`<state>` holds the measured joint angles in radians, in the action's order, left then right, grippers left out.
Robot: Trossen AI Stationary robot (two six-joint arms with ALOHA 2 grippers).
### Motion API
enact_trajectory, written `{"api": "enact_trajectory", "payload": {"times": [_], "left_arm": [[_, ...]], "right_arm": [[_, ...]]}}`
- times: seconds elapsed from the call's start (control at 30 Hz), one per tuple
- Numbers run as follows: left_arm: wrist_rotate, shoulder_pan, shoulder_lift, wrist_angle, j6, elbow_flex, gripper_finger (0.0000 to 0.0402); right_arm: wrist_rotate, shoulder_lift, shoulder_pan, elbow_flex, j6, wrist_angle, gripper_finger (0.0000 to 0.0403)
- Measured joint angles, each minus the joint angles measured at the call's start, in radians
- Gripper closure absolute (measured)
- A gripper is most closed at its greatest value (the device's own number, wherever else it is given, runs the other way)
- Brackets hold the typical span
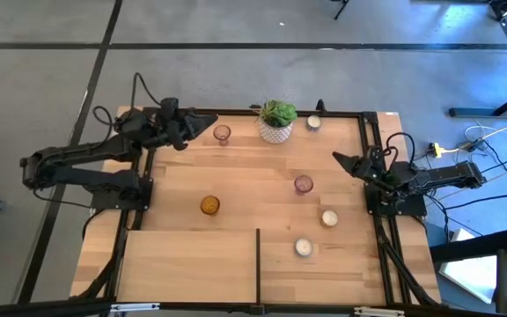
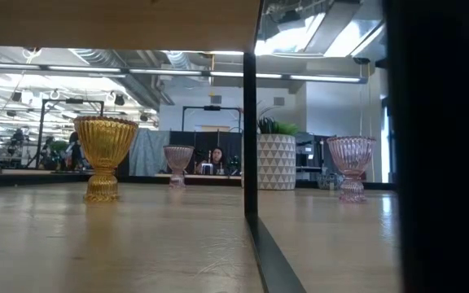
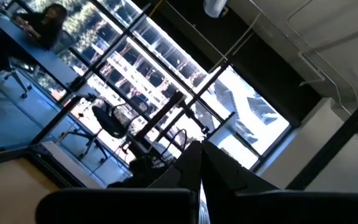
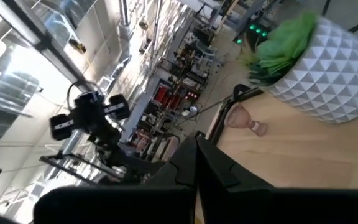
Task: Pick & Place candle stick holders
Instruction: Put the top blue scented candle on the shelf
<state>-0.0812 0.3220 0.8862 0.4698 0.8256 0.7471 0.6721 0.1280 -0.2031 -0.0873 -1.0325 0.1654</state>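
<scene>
- Glass and cream candle stick holders [image 1: 303,183] stand scattered on the table [image 1: 192,255], none held.
- You see left gripper [image 1: 209,121] and right gripper [image 1: 338,159] with fingers pressed together.
- You should spread the fingers first, then descend straight over one cup.

Six small round cup-like holders stand upright: a pinkish-purple glass one [image 1: 222,134] just beside the left tool [image 1: 211,122], an amber glass one [image 1: 209,205] farther off, another pinkish-purple [image 1: 303,184] and three cream ones [image 1: 313,123] [image 1: 329,218] [image 1: 303,247] around the right tool [image 1: 337,158].
</scene>
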Motion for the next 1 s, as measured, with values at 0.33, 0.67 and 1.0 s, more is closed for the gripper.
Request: {"api": "enact_trajectory", "payload": {"times": [0.33, 0.67, 1.0], "left_arm": [[-0.119, 0.005, -0.017, 0.004, 0.003, 0.000, 0.0398], [-0.085, -0.001, -0.020, -0.053, -0.028, 0.000, 0.0398], [0.039, -0.097, -0.020, -0.117, -0.078, 0.000, 0.0398]], "right_arm": [[-0.072, 0.111, 0.000, -0.174, 0.132, 0.077, 0.0320], [-0.053, 0.516, 0.061, -0.784, 0.167, -0.676, 0.0172], [-0.347, 0.875, 0.407, -1.070, -0.045, -1.327, 0.0150]]}}
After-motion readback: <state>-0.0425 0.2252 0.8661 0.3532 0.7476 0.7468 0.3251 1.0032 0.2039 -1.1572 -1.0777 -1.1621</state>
